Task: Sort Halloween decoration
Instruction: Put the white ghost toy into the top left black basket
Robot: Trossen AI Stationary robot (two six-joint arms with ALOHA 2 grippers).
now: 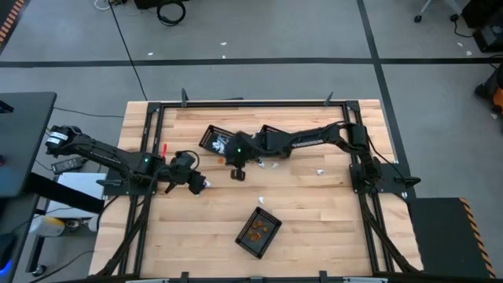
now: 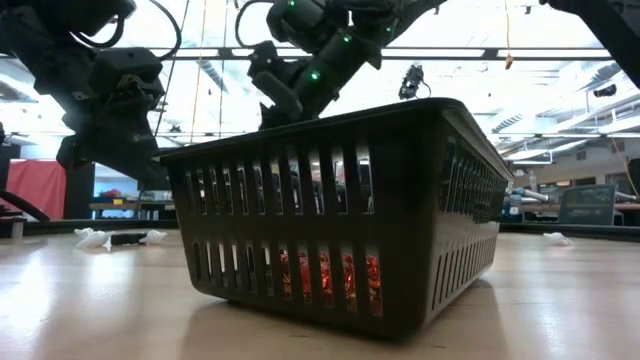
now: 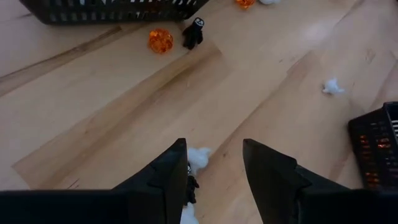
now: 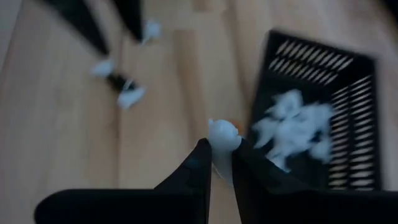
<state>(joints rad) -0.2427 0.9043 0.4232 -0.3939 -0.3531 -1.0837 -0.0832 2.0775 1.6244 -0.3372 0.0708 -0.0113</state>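
Note:
My right gripper is shut on a small white trinket, lifted above the table beside the far black basket, which holds white trinkets. My left gripper hangs open near the table's left. A white trinket lies on the wood between its fingers, and a black one lies by one finger. An orange trinket and a black figure lie near the far basket. In the high view my right gripper is at mid-table and my left gripper is to its left. My right gripper pinches the white trinket's lower part between its two fingertips. The trinket's rounded top sticks out past the fingertips. It is lifted clear of the table.
A second black basket with orange trinkets stands near the front edge. Loose white trinkets lie at centre right, and more on the left in the low view. A red piece lies at the far left.

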